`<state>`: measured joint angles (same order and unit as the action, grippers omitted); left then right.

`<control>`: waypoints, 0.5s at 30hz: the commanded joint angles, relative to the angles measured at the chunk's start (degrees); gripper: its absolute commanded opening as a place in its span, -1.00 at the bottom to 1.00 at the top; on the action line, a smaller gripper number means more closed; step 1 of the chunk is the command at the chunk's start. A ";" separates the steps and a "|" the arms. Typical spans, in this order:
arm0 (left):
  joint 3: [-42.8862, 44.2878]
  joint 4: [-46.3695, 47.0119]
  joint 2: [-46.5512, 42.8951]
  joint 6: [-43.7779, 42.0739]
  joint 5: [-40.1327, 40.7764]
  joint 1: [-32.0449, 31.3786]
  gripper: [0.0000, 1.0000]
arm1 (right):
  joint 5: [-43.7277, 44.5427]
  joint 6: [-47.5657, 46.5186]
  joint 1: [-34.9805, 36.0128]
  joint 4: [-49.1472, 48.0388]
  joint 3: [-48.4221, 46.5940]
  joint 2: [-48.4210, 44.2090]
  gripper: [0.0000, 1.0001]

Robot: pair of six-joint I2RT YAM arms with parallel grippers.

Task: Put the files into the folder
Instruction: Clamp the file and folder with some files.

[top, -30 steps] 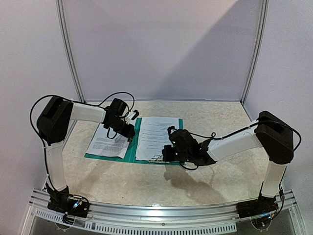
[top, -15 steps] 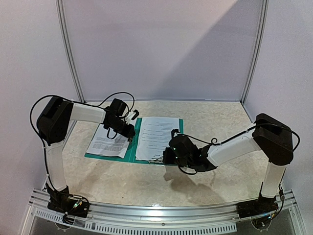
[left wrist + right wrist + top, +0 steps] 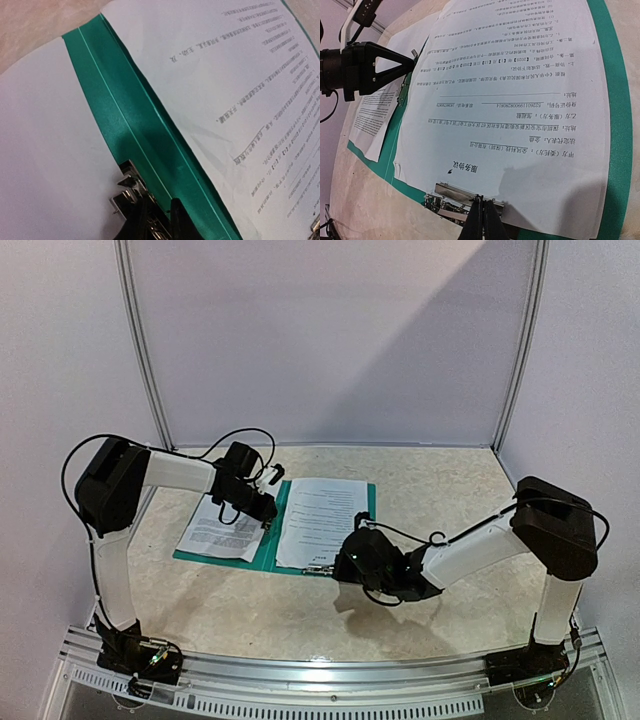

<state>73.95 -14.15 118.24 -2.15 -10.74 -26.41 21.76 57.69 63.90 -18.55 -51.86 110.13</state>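
Clenched right gripper (image 3: 481, 204) touches the near clip (image 3: 454, 192); left gripper (image 3: 162, 216) seemingly pinches the spine clip (image 3: 127, 187). A slip could skew the files (image 3: 520, 100) off the folder (image 3: 609, 75).

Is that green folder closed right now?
No: the folder lies open flat, with printed sheets resting on both of its halves.

- robot lab booth, pretty clearly
- plain white panels (image 3: 330, 340) wall in the table's (image 3: 300, 620) far side
- aluminium mounting rail (image 3: 330, 672) along the table's near edge
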 commanded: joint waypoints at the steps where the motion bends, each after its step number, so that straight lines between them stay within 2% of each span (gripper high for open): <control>1: -3.68 -9.31 4.86 -0.47 -6.96 -1.89 -0.63 | -5.10 1.10 1.96 9.89 2.59 6.58 -1.00; 15: -4.43 -8.59 5.16 -0.07 -7.82 -1.80 -0.63 | -2.25 5.92 5.96 15.76 1.80 7.14 -1.00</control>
<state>73.43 -12.80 118.26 -2.22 -11.18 -26.33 26.30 64.12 67.64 -18.52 -51.92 112.25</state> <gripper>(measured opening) 0.186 0.007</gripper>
